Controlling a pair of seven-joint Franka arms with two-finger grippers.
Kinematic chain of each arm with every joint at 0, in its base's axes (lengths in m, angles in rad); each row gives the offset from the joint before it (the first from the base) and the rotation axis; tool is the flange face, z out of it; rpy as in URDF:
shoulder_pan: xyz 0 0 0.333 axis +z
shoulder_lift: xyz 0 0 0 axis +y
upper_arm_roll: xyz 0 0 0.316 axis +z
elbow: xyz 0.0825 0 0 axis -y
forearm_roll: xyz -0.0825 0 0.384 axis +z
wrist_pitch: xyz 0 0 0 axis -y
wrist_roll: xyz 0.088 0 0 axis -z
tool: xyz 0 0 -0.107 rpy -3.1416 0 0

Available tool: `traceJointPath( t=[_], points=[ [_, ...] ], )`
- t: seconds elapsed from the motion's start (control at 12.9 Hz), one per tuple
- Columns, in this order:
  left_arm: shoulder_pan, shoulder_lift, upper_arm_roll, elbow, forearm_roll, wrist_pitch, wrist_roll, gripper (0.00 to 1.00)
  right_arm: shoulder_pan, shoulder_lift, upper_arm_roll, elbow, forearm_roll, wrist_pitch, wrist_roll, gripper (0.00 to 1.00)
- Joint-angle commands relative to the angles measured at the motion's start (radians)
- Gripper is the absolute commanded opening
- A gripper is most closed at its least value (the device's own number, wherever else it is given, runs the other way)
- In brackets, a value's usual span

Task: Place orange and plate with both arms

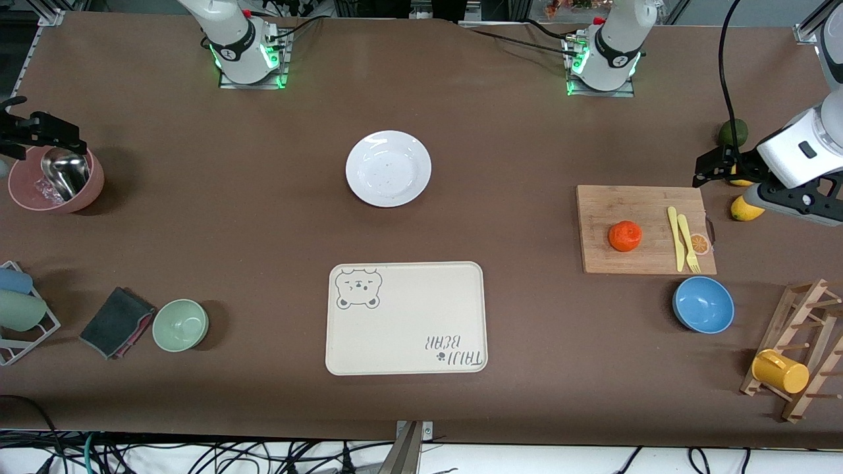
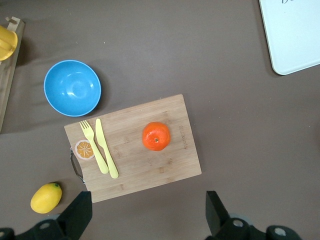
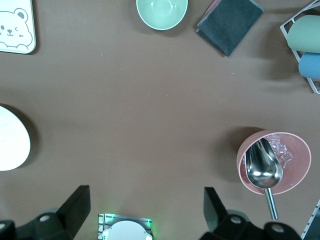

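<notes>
And here we are with both arms up and waiting. The left gripper (image 2: 145,215) hangs in the air at the left arm's end of the table, its fingers (image 2: 77,212) spread wide with nothing between them, and its wrist view looks straight down on the wooden cutting board (image 1: 642,260). There on the board sits the orange (image 1: 625,236), bright and slightly flattened, alone on the bare wood and well apart from the yellow knife (image 1: 674,237) and yellow fork (image 1: 687,243) lying side by side near the board's handle end. Just nearer the front camera than the board is the blue bowl (image 1: 703,304). Over at the other end, the right gripper (image 3: 145,212) is up over the table near the pink bowl (image 1: 92,187), which holds a metal scoop (image 1: 66,174); its jaws are wide apart too, and empty. The plate (image 1: 388,168) lies flat on the brown table (image 1: 263,217) in the middle, between the two arm bases and a little nearer the camera than them, with nothing on it. Nearer the camera again lies the beige bear tray (image 1: 408,329), bare, clearly apart from the plate. A green bowl (image 1: 180,324) and a dark cloth (image 1: 117,321) sit toward the right arm's end.
</notes>
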Motion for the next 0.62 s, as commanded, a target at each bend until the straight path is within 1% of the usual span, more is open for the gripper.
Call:
traceJointPath(
  t=[0.0,0.54],
  points=[
    [0.006,0.003,-0.002,0.011,0.005,-0.005,0.024,1.0,-0.001,0.004,0.004,0.003,-0.006,-0.017,0.002,1.0],
    [0.006,0.006,-0.002,0.011,0.005,-0.005,0.024,1.0,0.001,0.004,0.006,0.004,-0.008,-0.023,0.0,1.0]
  ],
)
